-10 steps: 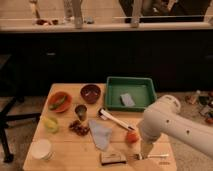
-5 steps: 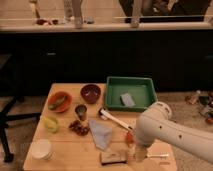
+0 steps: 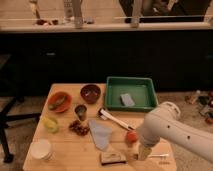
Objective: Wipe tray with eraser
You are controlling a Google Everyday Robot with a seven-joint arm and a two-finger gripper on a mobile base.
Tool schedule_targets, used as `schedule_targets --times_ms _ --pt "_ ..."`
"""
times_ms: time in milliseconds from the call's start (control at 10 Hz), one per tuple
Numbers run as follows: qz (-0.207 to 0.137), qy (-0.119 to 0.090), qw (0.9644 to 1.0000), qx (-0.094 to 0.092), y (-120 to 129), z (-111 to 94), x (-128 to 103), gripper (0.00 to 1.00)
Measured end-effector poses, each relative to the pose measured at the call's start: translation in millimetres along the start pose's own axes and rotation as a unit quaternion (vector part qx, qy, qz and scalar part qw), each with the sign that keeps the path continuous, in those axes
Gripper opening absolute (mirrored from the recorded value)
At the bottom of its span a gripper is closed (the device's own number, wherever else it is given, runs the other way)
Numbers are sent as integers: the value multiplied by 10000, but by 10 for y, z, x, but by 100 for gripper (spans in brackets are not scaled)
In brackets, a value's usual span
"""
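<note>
The eraser (image 3: 112, 158) lies flat at the front edge of the wooden table (image 3: 65, 155), light face up and seemingly untouched. The gripper (image 3: 144, 151) hangs just to its right, apart from it, and you cannot tell from here whether that gripper is released or clenched. Just behind the eraser lies a blue-grey cloth (image 3: 101, 134), and a small red fruit (image 3: 131, 136) rests close against the arm (image 3: 167, 127). The tray (image 3: 142, 92) waits well apart at the table's far right corner, holding only a small grey-blue pad (image 3: 127, 100).

You appear to be in the reach-and-grasp step, with no wiping begun. Your next move calls for shifting left over the eraser, squaring up to its narrow sides, and dropping low enough to catch so flat a block without scraping the wood. Compared with half a second ago, the arm's pale bulk stands a little farther right, while eraser and tray lie unmoved.
</note>
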Motion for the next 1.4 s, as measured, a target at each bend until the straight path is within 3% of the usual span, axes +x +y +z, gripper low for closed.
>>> schedule_targets --times_ms 200,300,600,1000,1400 --pt "-36 -130 9999 -89 197 165 -106 80" --pt "-114 -260 9995 -145 382 291 -283 80" --pt "-333 -494 9980 -226 576 538 -588 80" --pt "-685 -648 9951 -310 559 836 -976 80" --pt "-771 -667 9939 -413 430 1059 -1016 80"
